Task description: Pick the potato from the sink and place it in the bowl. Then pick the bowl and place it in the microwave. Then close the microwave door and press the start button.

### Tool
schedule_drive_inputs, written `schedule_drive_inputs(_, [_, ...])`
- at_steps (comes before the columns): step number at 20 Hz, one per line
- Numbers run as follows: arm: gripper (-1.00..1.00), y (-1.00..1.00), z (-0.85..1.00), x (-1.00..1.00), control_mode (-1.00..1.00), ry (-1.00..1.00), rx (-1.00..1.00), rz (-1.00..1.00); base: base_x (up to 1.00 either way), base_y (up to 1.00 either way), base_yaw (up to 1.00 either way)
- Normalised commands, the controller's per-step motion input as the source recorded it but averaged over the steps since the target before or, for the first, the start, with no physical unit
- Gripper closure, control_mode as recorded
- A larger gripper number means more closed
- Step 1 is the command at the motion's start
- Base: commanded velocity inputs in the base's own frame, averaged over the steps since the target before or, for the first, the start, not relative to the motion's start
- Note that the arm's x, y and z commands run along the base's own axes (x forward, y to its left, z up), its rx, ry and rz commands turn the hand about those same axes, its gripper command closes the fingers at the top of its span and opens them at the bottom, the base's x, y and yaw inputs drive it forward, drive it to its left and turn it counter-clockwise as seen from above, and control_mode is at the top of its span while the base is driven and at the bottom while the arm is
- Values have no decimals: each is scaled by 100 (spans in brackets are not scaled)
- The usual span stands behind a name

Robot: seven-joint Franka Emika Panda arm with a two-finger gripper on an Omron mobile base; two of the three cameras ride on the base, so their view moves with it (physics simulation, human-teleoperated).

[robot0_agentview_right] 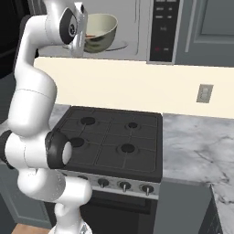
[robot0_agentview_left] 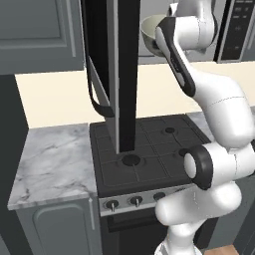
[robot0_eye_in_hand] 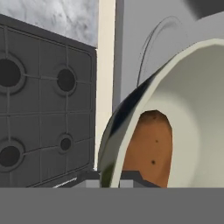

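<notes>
The gripper (robot0_eye_in_hand: 109,180) was nearly closed, its 2 dark fingers pinching the thin rim of the bowl (robot0_agentview_right: 100,32), 1 on each side of the wall. The potato (robot0_eye_in_hand: 151,148), rough and orange-brown, lay inside the smooth cream bowl. The bowl hung in front of the open microwave (robot0_agentview_right: 137,32), above the black gas stove (robot0_agentview_right: 114,141). The microwave door (robot0_agentview_left: 112,74) stood swung outward. No writing was legible on the dark control panel (robot0_agentview_right: 163,29). Grey-veined marble counter (robot0_agentview_left: 52,164) flanked the stove.

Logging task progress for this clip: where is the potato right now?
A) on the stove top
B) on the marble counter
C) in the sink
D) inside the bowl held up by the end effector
D: the hand view shows the potato inside the bowl, whose rim sits between the end effector fingertips.
</notes>
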Motion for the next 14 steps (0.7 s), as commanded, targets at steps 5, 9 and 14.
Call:
schedule_drive_inputs(5, [100, 11, 0, 61, -100, 0, 0, 7, 0, 0, 0])
schedule_drive_inputs(9, [100, 9, -6, 49, -100, 0, -1, 10, 0, 0, 0])
schedule_drive_inputs(14, [100, 6, -14, 28, -100, 0, -2, 10, 0, 0, 0])
